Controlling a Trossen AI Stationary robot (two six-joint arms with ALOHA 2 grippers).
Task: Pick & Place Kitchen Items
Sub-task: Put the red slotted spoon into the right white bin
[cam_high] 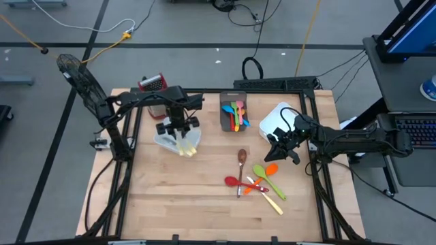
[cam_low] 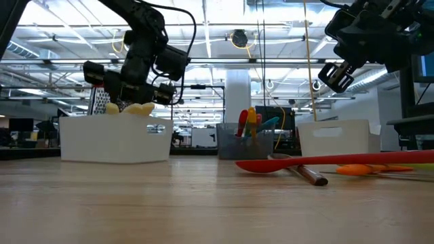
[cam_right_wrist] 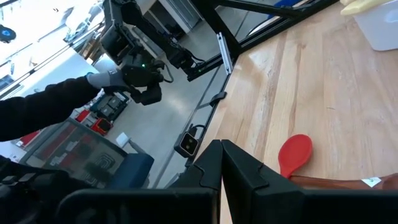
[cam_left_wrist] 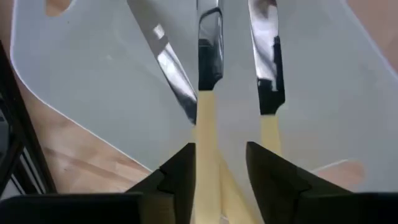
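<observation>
My left gripper point(cam_high: 178, 129) hangs open over the white bin point(cam_high: 163, 141) at the table's far left. Its fingers stand on either side of one cream handle point(cam_left_wrist: 208, 155). Three cream-handled cutlery pieces lie in the bin, metal ends point(cam_left_wrist: 210, 50) pointing away, handles leaning over the rim point(cam_low: 139, 107). My right gripper point(cam_right_wrist: 221, 163) is shut and empty, raised above the table's right side point(cam_high: 283, 146). Loose on the table are a brown wooden spoon point(cam_high: 242, 158), a green spatula point(cam_high: 261, 171), an orange spoon point(cam_high: 271, 168), a red spoon point(cam_high: 234, 182) and a yellow utensil point(cam_high: 273, 203). My left gripper's fingers come from above, along the middle cutlery piece's cream handle point(cam_left_wrist: 208, 168). A gap shows between the handle and one finger point(cam_left_wrist: 267, 171). Whether the other finger point(cam_left_wrist: 180, 171) touches the handle, I cannot tell.
A grey bin point(cam_high: 227, 121) at the far middle holds several coloured utensils. A second white bin point(cam_high: 272, 122) stands at the far right. A red-topped grater point(cam_high: 152, 84) stands behind the left bin. Beyond the table's edge a person's sleeve and gloved hand point(cam_right_wrist: 93, 81) hold a device.
</observation>
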